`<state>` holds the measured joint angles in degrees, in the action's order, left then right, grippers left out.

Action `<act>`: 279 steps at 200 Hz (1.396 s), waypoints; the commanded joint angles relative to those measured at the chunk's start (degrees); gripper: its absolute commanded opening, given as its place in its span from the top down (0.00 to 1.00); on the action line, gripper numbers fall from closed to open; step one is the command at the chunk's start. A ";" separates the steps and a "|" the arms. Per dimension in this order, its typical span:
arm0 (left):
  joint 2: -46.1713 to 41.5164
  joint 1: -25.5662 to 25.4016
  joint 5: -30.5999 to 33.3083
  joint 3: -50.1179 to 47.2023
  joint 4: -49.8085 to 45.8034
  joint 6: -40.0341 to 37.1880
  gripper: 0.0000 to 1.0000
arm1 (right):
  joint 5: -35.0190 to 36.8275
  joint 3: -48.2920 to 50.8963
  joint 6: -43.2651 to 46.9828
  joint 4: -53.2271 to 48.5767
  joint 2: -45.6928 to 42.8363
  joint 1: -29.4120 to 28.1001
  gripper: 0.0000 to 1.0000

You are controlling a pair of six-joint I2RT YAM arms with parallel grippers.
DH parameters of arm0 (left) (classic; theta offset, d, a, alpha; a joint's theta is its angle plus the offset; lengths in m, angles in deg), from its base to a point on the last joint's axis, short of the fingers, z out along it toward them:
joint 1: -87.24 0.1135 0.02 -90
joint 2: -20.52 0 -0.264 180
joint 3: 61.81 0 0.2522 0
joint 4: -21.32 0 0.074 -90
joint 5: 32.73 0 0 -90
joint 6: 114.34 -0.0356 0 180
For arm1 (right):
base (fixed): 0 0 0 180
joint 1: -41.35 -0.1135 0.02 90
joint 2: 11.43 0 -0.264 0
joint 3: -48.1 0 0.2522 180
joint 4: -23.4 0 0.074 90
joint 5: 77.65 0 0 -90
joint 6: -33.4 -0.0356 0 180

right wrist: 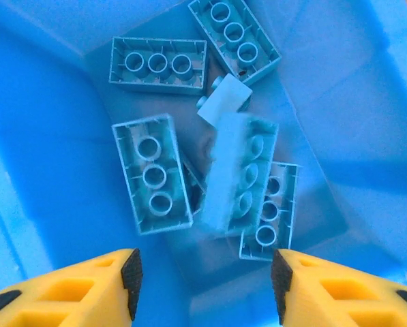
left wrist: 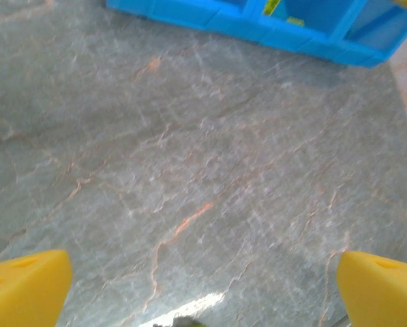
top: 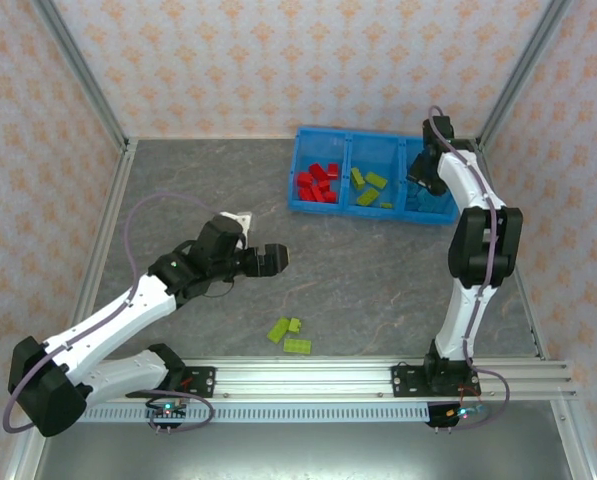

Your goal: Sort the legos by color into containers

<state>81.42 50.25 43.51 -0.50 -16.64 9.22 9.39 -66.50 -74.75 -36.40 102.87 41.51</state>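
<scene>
The right gripper [right wrist: 204,276] hangs over the bin [top: 343,210], above the right-hand compartment at about 1 o'clock on the table [top: 198,190]. Its jaws stand apart with nothing between them. Below it lies a heap of blue bricks [right wrist: 152,174], and one brick [right wrist: 240,170] is blurred as though dropping, so I take this for the release of a blue piece. Red bricks [top: 318,184] fill the left compartment and green bricks [top: 368,187] the middle one. Three loose greens [top: 292,334] lie together at 6 o'clock, near the arm bases. The left gripper [top: 276,258] hovers toward 9 o'clock, jaws spread wide and empty over bare table. Next, I'd judge, it must swing down toward 6 o'clock, settle over one green and close squarely, while the right arm lifts clear of the bin.
</scene>
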 commanded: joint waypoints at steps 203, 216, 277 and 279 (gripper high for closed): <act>37.06 -29.14 18.82 14.26 -19.27 12.84 0.46 | -20.32 34.97 -7.78 -9.62 -48.79 -10.05 0.29; 37.62 -29.18 18.76 14.04 -18.55 12.91 0.52 | -20.01 34.84 -7.52 -10.00 -48.76 -10.10 0.29; 39.64 -29.16 18.51 14.33 -18.06 12.14 0.71 | -23.11 36.83 -6.99 -14.84 -50.71 -10.10 0.29; 39.64 -29.16 18.62 14.35 -18.02 12.14 0.71 | -23.27 36.89 -6.94 -15.04 -50.85 -10.05 0.29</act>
<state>120.22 21.25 59.71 14.14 -33.76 21.68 -12.05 -30.98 -82.31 -47.05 53.97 31.26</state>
